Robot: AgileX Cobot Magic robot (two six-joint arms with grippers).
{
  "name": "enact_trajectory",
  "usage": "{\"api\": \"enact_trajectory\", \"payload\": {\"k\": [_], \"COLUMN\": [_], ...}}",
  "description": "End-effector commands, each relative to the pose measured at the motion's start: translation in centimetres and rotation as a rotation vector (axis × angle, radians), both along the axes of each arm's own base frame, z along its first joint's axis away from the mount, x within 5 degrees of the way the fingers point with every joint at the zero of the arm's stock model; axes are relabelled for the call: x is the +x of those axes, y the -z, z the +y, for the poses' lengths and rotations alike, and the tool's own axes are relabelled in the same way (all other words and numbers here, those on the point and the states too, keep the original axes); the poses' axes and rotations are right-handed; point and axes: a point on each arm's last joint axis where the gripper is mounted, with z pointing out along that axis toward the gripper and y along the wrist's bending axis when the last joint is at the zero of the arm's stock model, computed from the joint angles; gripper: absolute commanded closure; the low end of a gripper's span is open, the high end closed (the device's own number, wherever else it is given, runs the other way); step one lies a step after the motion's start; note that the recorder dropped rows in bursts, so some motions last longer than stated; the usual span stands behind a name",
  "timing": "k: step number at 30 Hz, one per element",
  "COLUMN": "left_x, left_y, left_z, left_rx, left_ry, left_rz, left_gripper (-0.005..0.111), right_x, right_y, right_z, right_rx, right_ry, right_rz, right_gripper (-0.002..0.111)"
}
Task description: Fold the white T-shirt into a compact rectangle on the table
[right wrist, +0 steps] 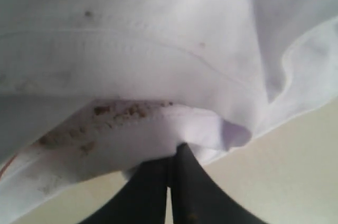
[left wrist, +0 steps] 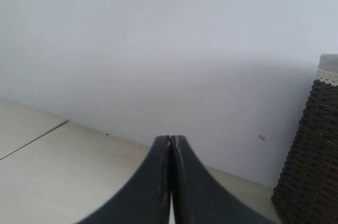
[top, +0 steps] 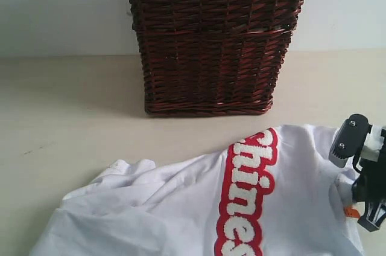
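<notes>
The white T-shirt (top: 181,201) lies rumpled on the table (top: 66,117) at the near edge of the exterior view, its red-outlined letters (top: 247,201) running down the middle. My right gripper (top: 369,220) sits at the shirt's right edge near the small orange tag (top: 351,212). In the right wrist view that gripper (right wrist: 173,152) is shut on a fold of the white T-shirt (right wrist: 158,76), by the neck band. My left gripper (left wrist: 170,140) is shut with nothing in it, above bare table (left wrist: 63,171); it does not show in the exterior view.
A dark brown wicker basket (top: 211,38) with a lace rim stands behind the shirt at centre back, also at the edge of the left wrist view as the basket (left wrist: 311,166). A pale wall (left wrist: 158,49) rises behind the table.
</notes>
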Motion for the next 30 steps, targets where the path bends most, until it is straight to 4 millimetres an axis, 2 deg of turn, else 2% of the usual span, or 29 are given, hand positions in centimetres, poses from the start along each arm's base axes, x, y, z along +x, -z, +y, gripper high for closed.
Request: {"api": "enact_trajectory", "payload": {"k": [1, 7, 15, 20, 23, 26, 30], "left_x": [0.0, 0.0, 0.0, 0.0, 0.0, 0.0, 0.0], "left_y": [0.1, 0.1, 0.1, 0.1, 0.1, 0.1, 0.1], "left_z": [0.0, 0.0, 0.0, 0.0, 0.0, 0.0, 0.0], "left_rx": [0.004, 0.004, 0.004, 0.004, 0.004, 0.004, 0.004], "left_ry": [-0.001, -0.001, -0.001, -0.001, -0.001, -0.001, -0.001], "left_rz": [-0.001, -0.001, -0.001, -0.001, -0.001, -0.001, -0.001], "left_gripper": [0.107, 0.107, 0.107, 0.107, 0.107, 0.107, 0.107], "right_x": [1.5, 3.4, 3.0, 1.7, 1.2, 1.3, 1.6], "right_y": [-1.5, -4.1, -8.4, -7.3, -6.6, -6.4, -6.5], "right_z": [-0.9, -2.2, -2.2, -1.4, -1.3, -1.3, -1.4], "right_rx": [-0.103, -0.233, -0.241, -0.252, -0.212, -0.177, -0.129], "right_ry": [0.040, 0.112, 0.115, -0.093, -0.061, 0.005, 0.109], "right_rz": [-0.228, -0.526, -0.725, -0.537, -0.457, -0.442, -0.469], "right_gripper": [0.108, 0.108, 0.108, 0.108, 0.107, 0.092, 0.058]}}
